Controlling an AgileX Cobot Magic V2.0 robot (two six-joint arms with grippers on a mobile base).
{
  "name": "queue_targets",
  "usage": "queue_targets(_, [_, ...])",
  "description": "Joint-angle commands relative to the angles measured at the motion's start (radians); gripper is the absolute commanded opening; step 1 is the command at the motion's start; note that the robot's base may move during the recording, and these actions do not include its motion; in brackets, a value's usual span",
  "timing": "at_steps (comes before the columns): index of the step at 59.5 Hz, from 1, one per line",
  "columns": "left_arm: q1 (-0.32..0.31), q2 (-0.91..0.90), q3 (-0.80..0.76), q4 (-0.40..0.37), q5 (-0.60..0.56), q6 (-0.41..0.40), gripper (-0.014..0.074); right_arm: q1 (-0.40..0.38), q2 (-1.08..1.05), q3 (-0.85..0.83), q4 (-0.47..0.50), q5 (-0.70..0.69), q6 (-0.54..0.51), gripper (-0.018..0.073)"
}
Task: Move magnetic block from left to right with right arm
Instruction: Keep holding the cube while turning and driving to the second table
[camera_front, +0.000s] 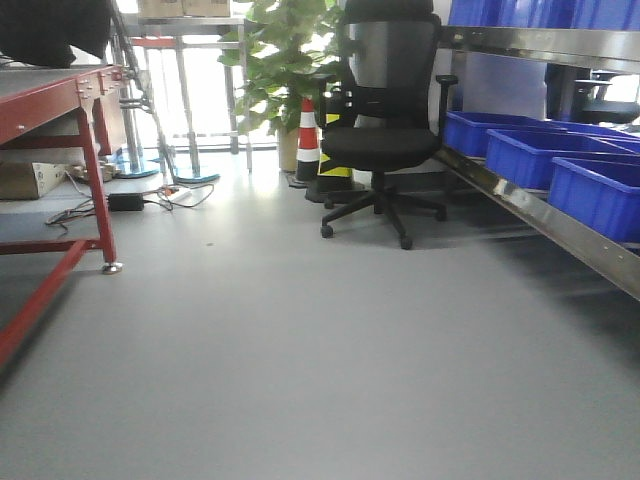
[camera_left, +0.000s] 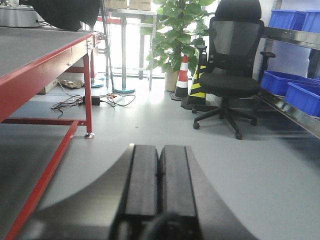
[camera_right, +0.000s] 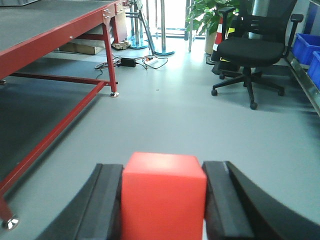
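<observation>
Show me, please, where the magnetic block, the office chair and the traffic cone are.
magnetic block (camera_right: 163, 200): right wrist view, front red face.
office chair (camera_front: 378, 148): exterior front view, seat cushion.
traffic cone (camera_front: 308, 133): exterior front view, striped body.

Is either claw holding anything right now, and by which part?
The right claw holds the small matte red cube, pinched by its two opposite side faces. The left claw is shut on nothing.
</observation>
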Motion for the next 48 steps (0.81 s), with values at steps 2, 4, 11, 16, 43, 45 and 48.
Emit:
queue_targets(2, [0.001,-0.008,0.009,0.000,-0.087,-0.004,-0.0116,-0.002,0.021,-0.027,-0.006,-0.084,-0.008,0.0183])
queue_targets(4, [0.001,-0.008,0.009,0.000,-0.087,-0.004,-0.0116,-0.002,0.021,-0.027,-0.006,-0.084,-0.008,0.0183])
queue_targets(11, [0.001,-0.008,0.009,0.000,-0.087,-0.004,-0.0116,-0.002,0.021,-0.027,-0.006,-0.085,-0.008,0.0183])
queue_targets(16, [-0.001,-0.010,0.009,0.000,-0.089,-0.004,-0.0116,-0.002,0.021,-0.027,-0.006,-0.084,-0.008,0.0183])
queue_targets(43, [-0.012,-0.013,0.009,0.000,-0.089,-0.004,-0.0116,-0.003,0.021,-0.027,-0.006,-0.084,-0.008,0.0183])
queue_targets(45, [-0.012,-0.013,0.009,0.000,-0.089,-0.004,-0.0116,-0.003,0.021,-0.027,-0.006,-0.084,-0.008,0.0183])
queue_targets(48, [-0.012,-0.013,0.009,0.000,-0.089,-0.004,-0.0116,-0.003,0.021,-0.027,-0.006,-0.084,-0.008,0.0183])
